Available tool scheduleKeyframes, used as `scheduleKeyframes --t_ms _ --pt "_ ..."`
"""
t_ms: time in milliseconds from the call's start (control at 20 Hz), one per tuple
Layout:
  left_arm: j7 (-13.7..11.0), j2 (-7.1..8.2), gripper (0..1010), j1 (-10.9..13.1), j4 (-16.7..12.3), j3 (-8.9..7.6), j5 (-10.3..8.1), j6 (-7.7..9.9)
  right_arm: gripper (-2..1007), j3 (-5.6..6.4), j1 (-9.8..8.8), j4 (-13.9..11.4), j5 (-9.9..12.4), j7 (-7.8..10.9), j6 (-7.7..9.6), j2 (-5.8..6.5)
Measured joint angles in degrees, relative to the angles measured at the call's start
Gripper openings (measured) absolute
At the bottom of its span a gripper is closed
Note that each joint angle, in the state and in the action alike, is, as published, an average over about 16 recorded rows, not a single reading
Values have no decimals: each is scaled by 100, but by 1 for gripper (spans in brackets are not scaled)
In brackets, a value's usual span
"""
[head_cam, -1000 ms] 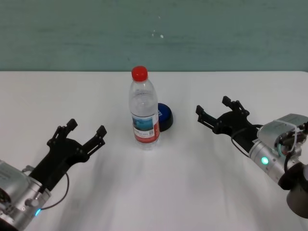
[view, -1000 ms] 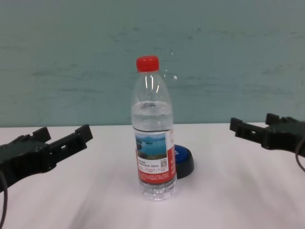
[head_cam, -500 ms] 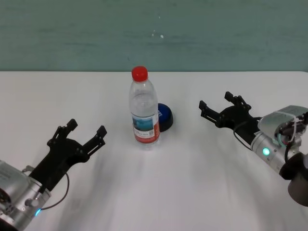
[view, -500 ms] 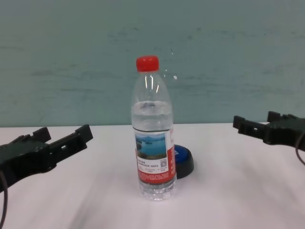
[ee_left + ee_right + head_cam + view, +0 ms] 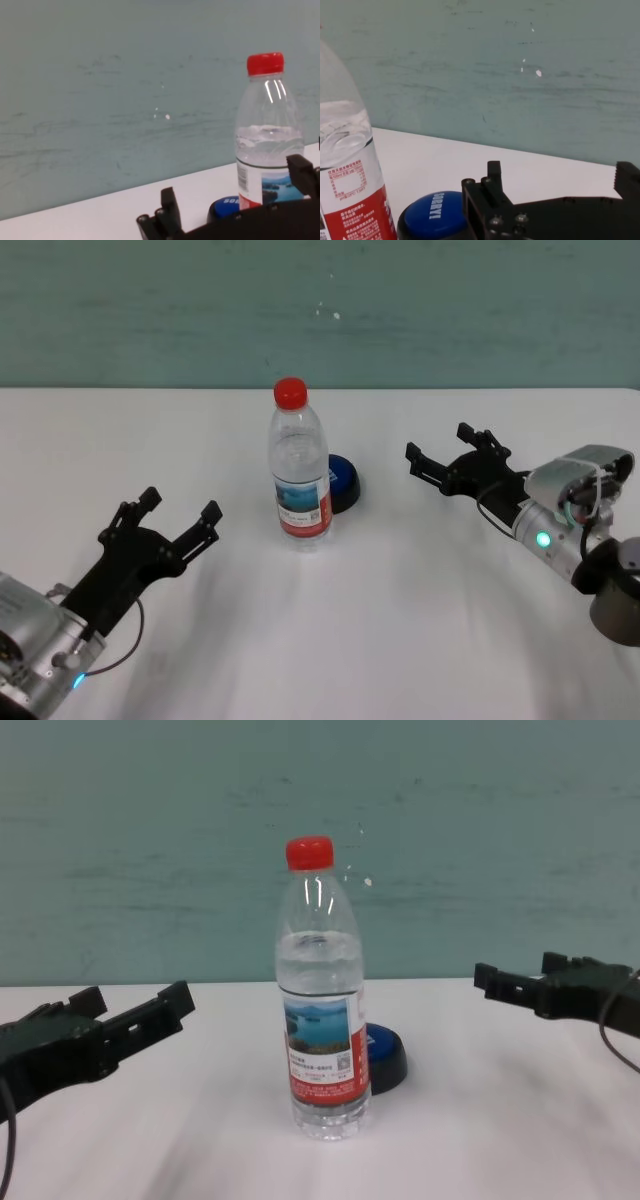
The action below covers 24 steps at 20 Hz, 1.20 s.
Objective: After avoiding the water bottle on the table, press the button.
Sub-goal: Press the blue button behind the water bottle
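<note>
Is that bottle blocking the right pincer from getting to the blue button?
No. The water bottle stands in front of the button, toward the robot. The right pincer comes from the side; nothing visible stands between.

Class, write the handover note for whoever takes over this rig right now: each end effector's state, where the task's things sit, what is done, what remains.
Right end effector: open, empty, above the table, right of the button, pointing toward it.
Left end effector: open, empty, parked at the near left.
Water bottle: upright at the centre, directly in front of the button and partly hiding it.
Done: nothing pressed yet.
Left: bring the right arm in behind the bottle without touching it and press the button.
</note>
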Motion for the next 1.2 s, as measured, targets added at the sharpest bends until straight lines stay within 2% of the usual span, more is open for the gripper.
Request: scheduleKeyframes --t_ms 450,1200 --pt "0 0 1010 0 0 0 0 0 1004 -151 350 437 -36 116 -88 -84" --pt "0 0 1010 0 0 0 0 0 1004 -407 930 1200 -68 401 -260 -294"
